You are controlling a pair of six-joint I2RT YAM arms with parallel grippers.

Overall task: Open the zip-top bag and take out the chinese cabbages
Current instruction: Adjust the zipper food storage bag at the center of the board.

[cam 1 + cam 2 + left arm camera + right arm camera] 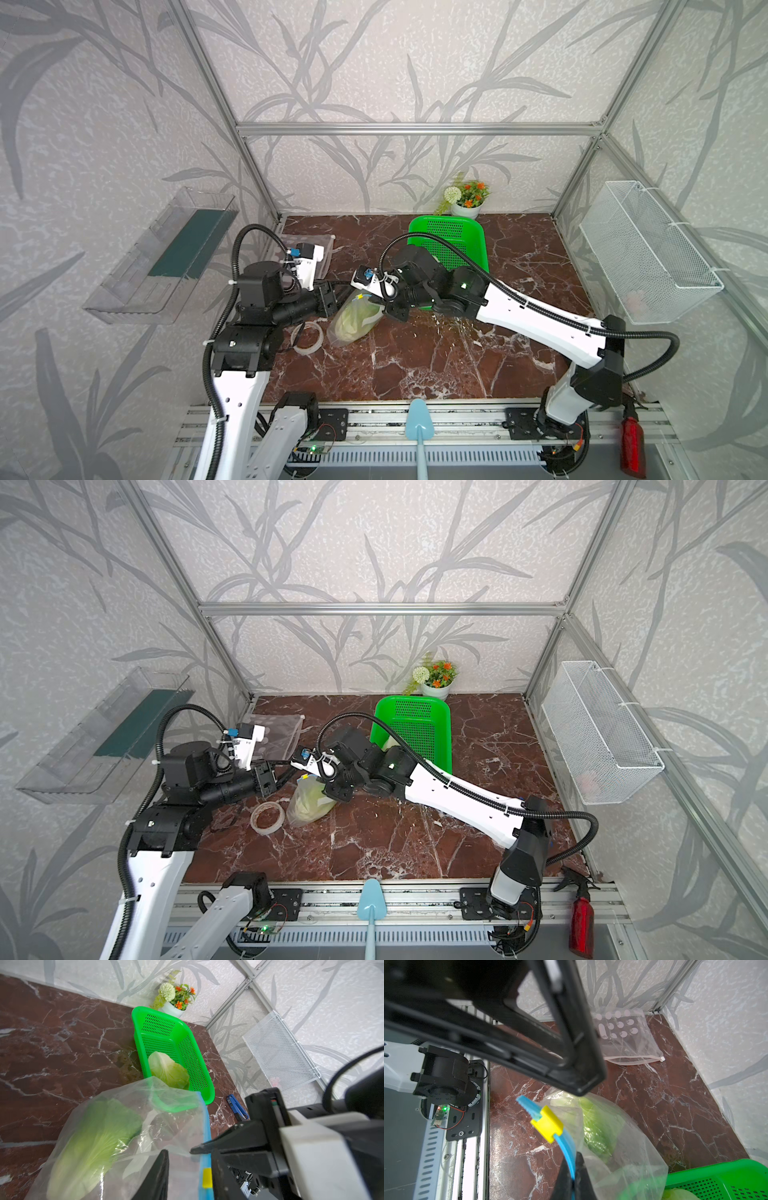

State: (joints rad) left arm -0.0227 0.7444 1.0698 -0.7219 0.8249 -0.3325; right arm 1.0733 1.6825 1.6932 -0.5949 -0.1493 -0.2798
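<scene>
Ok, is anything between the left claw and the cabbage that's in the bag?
Yes, the zip-top bag's clear plastic covers the cabbage. The left gripper sits at the bag's blue zip edge, which the right gripper pinches. Nothing else visible blocks it.

marble table point(415, 365) bears basket point(480, 239), bag point(353, 330), tape point(308, 338), flowerpot point(466, 210).

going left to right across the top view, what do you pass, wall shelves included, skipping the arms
clear wall shelf → tape roll → zip-top bag → green basket → white wire basket
</scene>
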